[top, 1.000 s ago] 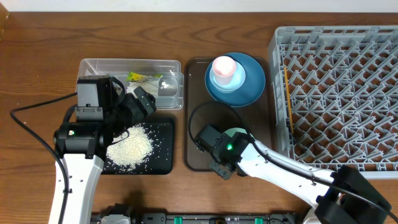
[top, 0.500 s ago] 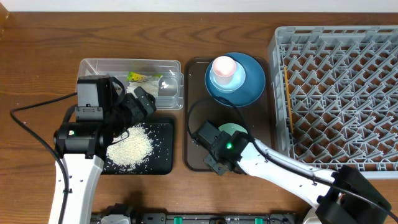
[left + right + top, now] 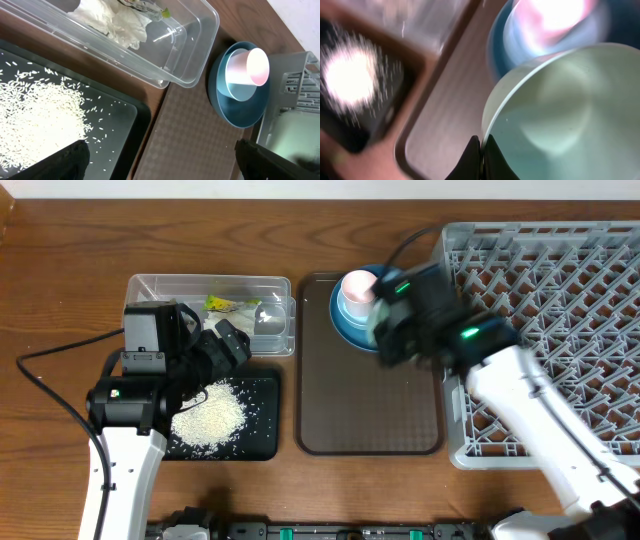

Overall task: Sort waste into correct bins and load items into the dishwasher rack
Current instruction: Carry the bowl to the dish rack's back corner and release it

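Observation:
My right gripper (image 3: 482, 150) is shut on the rim of the mint-green bowl (image 3: 560, 115), holding it in the air over the blue plate (image 3: 345, 330) beside the grey dishwasher rack (image 3: 560, 270). A pink cup (image 3: 357, 288) sits in a pale-blue bowl (image 3: 240, 90) on that plate. My left gripper (image 3: 165, 165) is open and empty, above the black tray (image 3: 262, 442) that holds the rice (image 3: 208, 420). The clear tub (image 3: 150, 285) holds the white tissue (image 3: 117, 22) and the snack wrapper (image 3: 228, 305).
The brown serving tray (image 3: 370, 410) lies between the black tray and the rack, bare at its front. My right arm (image 3: 500, 370) crosses the rack's left edge. A black cable (image 3: 40, 370) runs along the table at the left.
My right gripper has lifted the mint-green bowl off the front of the brown tray and carried it back and right, to the plate and the rack's edge. The left arm has not moved.

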`<state>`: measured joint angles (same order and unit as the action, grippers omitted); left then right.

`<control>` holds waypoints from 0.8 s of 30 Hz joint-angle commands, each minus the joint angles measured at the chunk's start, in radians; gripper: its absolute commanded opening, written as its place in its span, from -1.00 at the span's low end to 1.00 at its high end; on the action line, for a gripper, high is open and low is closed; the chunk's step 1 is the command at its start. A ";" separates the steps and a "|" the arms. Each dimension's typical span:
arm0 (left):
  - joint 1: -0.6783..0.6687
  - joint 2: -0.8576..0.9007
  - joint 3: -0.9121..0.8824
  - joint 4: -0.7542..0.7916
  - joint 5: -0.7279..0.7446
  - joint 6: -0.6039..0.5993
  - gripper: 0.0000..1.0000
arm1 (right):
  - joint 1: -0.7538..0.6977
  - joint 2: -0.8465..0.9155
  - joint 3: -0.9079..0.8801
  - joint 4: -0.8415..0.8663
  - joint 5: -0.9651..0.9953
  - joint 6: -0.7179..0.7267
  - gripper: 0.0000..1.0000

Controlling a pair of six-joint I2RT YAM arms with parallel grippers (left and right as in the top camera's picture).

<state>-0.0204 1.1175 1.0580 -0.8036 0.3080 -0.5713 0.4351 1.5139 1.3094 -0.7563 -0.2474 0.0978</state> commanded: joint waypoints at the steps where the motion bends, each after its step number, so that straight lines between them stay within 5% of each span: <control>1: 0.005 0.001 0.008 0.001 -0.006 0.014 0.92 | -0.189 -0.018 0.029 0.075 -0.284 -0.063 -0.98; 10: 0.005 0.001 0.008 0.001 -0.006 0.014 0.92 | -0.626 0.069 0.029 0.438 -0.753 -0.059 -0.98; 17: 0.005 0.001 0.008 0.001 -0.006 0.014 0.91 | -0.723 0.239 0.029 0.629 -0.936 -0.053 -0.98; 24: 0.005 0.001 0.008 0.001 -0.006 0.014 0.92 | -0.729 0.439 0.029 0.956 -1.115 0.111 -0.98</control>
<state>-0.0204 1.1175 1.0580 -0.8040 0.3084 -0.5713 -0.2890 1.9114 1.3277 0.1623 -1.2415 0.1246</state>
